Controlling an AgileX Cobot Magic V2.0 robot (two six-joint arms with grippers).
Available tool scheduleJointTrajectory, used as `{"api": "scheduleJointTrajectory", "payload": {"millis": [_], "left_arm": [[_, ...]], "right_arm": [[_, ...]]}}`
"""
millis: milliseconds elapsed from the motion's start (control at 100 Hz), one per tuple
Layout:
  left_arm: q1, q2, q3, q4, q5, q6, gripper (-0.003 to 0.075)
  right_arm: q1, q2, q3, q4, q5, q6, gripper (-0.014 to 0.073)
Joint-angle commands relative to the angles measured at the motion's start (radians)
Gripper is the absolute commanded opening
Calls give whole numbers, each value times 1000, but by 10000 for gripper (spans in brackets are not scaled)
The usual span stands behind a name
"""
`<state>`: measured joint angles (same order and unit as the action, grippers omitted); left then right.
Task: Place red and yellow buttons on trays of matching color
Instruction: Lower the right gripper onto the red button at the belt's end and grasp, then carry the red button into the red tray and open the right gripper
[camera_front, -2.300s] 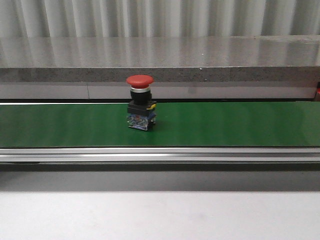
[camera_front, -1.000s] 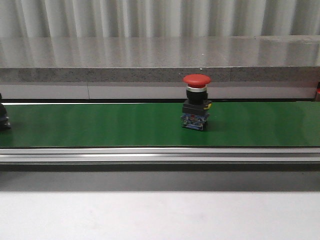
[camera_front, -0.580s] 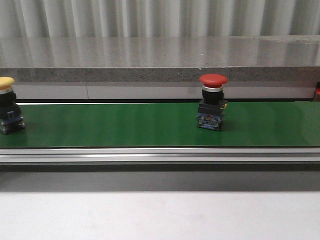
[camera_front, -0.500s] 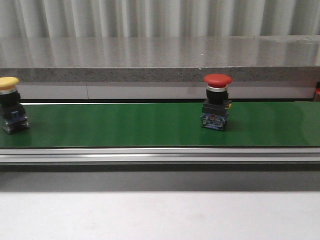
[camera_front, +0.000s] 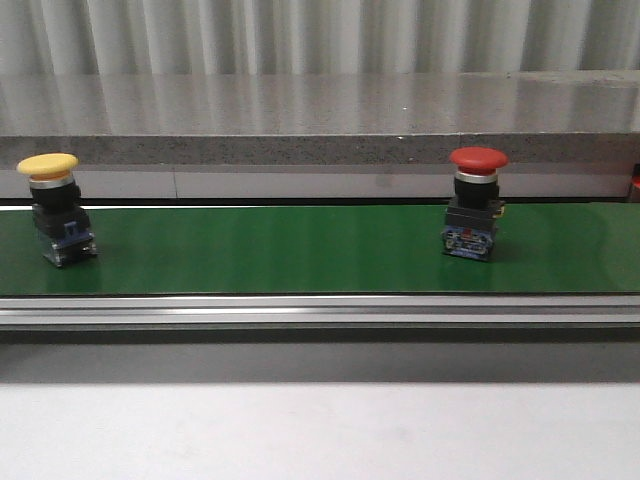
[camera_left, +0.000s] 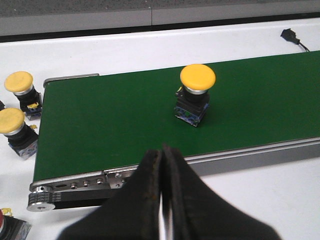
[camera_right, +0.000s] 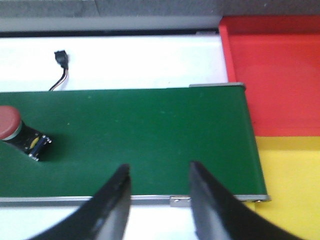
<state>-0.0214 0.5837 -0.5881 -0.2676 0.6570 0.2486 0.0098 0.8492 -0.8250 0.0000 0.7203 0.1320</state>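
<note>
We kept the right end effector (camera_right: 159, 187) spread apart above the green conveyor belt (camera_front: 300, 250), awaiting the red button (camera_front: 475, 203) at 3 o'clock; the left end effector (camera_left: 162, 175) was pinched together, the yellow button (camera_front: 55, 208) at 9 o'clock.

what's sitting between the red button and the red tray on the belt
Nothing visible. In the right wrist view the red button stands on the green belt, and the belt surface from it to the end nearest the red tray is bare. The right gripper hangs with jaws open over the belt's near edge, touching nothing.
</note>
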Motion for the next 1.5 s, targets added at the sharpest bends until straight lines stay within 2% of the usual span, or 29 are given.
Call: {"api": "scheduleJointTrajectory", "payload": {"millis": [0,50,280,460,660,940,1040,1160,1230,1300,1490], "left_arm": [[-10,1,-27,-18,-76,2,-20],[-10,1,-27,-18,-76,2,-20],[-10,1,-27,-18,-76,2,-20],[-10,1,-27,-18,-76,2,-20],[-10,1,-27,-18,-76,2,-20],[-10,1,-27,-18,-76,2,-20],[-10,1,-27,-18,-76,2,-20],[-10,1,-27,-18,-76,2,-20],[-10,1,-27,-18,-76,2,-20],[-10,1,-27,-18,-76,2,-20],[-10,1,-27,-18,-76,2,-20]], "right_arm": [[30,70,-88,9,25,-9,559],[51,112,-124,16,67,-9,579],[135,309,-287,80,276,-40,571],[180,449,-371,168,403,-171,571],[191,551,-404,185,350,-198,571],[191,660,-414,176,193,-279,570],[191,690,-414,124,156,-286,486],[190,711,-414,104,161,-286,283],[190,709,-414,104,159,-286,206],[189,702,-415,104,157,-286,174],[148,662,-444,104,156,-240,173]]}}
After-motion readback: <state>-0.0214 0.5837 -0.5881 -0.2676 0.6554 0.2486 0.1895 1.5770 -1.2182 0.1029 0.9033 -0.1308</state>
